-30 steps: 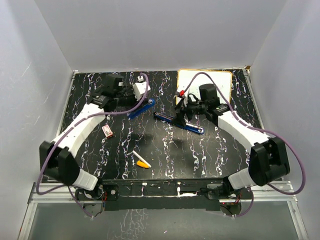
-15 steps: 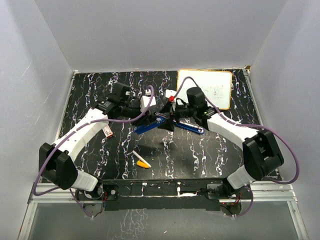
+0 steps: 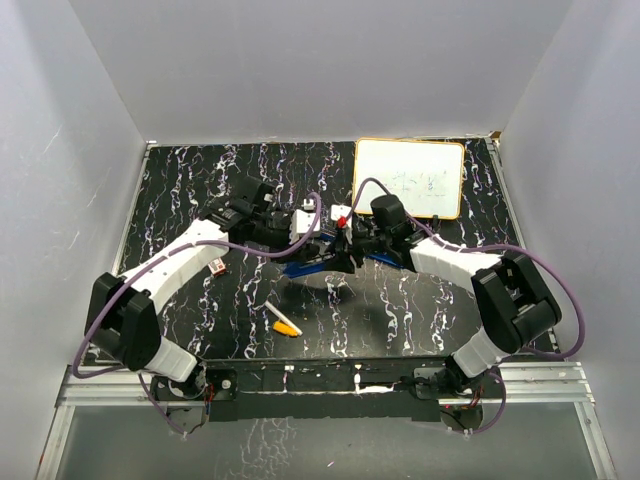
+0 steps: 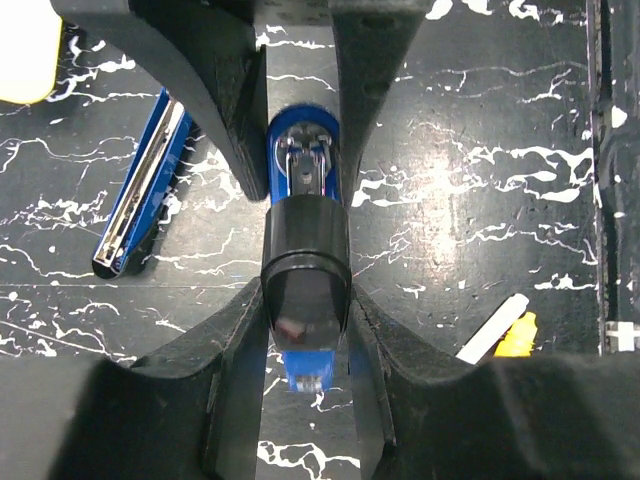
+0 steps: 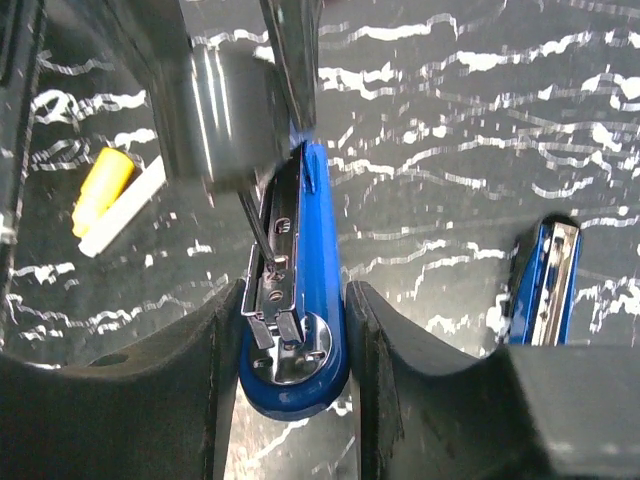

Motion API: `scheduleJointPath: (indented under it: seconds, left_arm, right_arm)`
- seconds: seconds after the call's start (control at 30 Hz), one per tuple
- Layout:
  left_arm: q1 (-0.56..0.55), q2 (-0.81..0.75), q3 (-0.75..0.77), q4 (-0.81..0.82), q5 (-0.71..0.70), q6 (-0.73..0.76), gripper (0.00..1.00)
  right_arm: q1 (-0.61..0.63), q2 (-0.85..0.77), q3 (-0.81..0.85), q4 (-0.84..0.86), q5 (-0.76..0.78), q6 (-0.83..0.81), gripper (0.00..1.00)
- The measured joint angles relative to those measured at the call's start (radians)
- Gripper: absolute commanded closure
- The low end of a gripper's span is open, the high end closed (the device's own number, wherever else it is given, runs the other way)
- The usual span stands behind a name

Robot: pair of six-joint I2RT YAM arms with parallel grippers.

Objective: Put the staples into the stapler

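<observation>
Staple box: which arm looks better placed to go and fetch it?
Left, probably. The red-and-white staple box lies on the table beside the left arm, well away from the right gripper. Both grippers clamp the blue stapler, so the right gripper could hold it while the left gripper lets go.

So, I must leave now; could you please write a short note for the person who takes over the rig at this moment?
Left tool: shut on the stapler, at its black-capped end.
Right tool: closed against the stapler's rounded rear end.
A second blue piece with a silver rail lies on the table beside it.
Staples box: on the table at the left, away from both tools.
Done: stapler gripped by both tools at mid-table.
Left: take a staple strip, load it, close the stapler.
</observation>
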Motion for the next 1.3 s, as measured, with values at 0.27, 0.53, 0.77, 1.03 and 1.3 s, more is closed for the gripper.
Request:
scheduleJointPath:
  seconds: [0.27, 0.53, 0.77, 1.03, 1.3]
  left_arm:
    - [0.073, 0.027, -0.073, 0.056, 0.055, 0.117, 1.0]
    - [0.168, 0.027, -0.169, 0.086, 0.107, 0.229, 1.0]
    - [0.225, 0.063, -0.211, 0.081, 0.093, 0.297, 1.0]
    - [0.263, 0.167, -0.212, 0.083, 0.005, 0.363, 0.78]
    - [0.269, 0.251, -0.174, 0.092, -0.115, 0.365, 0.45]
  right_arm:
    - [-0.092, 0.0, -0.069, -0.129, 0.089, -0.201, 0.92]
    - [-0.14, 0.006, -0.13, -0.217, 0.172, -0.354, 0.92]
    - [-0.142, 0.063, -0.111, -0.259, 0.192, -0.406, 0.88]
    - [-0.143, 0.113, -0.034, -0.318, 0.219, -0.408, 0.69]
    - [-0.129, 0.14, 0.013, -0.348, 0.261, -0.356, 0.57]
